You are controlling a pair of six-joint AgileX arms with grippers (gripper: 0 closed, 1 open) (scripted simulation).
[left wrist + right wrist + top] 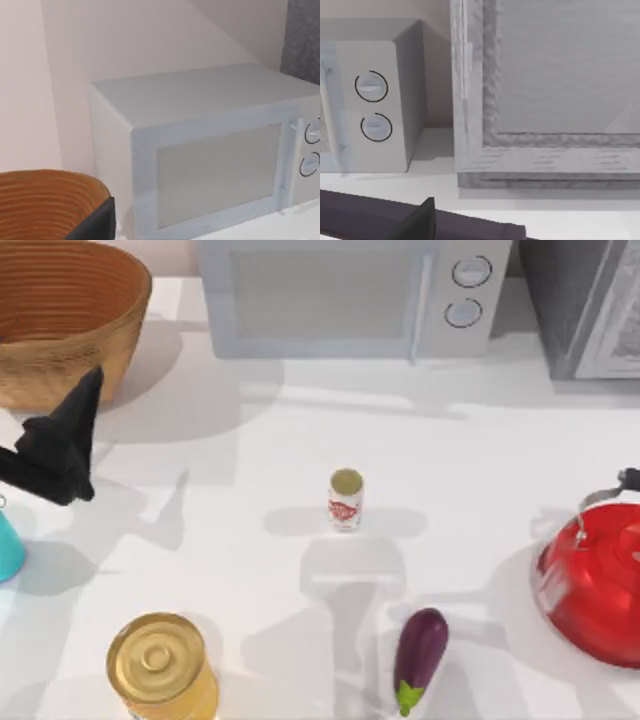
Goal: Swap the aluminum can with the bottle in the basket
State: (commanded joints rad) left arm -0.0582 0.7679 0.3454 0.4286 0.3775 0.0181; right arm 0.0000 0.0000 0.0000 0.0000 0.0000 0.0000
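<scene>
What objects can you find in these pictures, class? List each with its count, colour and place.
aluminum can: one, white with red label, table centre, upright.
bottle: one, teal, top view's left edge.
basket: one, orange-brown wicker, far left corner.
large can: one, gold, near left.
eggplant: one, purple, near centre.
kettle: one, red, right edge.
microwave: one, pale grey, back centre.
grey cabinet: one, back right.
left gripper: black, beside the basket, above the bottle.
</scene>
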